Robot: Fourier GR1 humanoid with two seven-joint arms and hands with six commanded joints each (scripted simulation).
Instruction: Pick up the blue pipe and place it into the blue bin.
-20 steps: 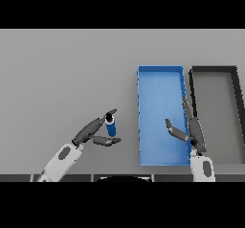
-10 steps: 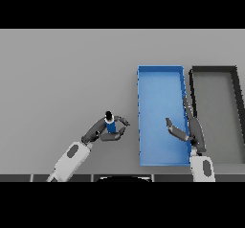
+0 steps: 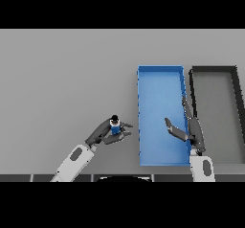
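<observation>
The blue pipe is a short blue cylinder with a dark top, held upright above the grey table. My left hand is shut on it, fingers and thumb curled round its body, a short way left of the blue bin. The blue bin is a long shallow tray with nothing inside it. My right hand hovers over the bin's near right part, open, with fingers stretched up along the right wall and the thumb pointing left.
A dark grey bin of the same shape stands right beside the blue bin, at the table's right edge. The grey table stretches away to the left and back.
My left hand has carried the blue pipe to the right, closer to the blue bin, with the forearm swinging in under it. The right hand has stayed where it was.
</observation>
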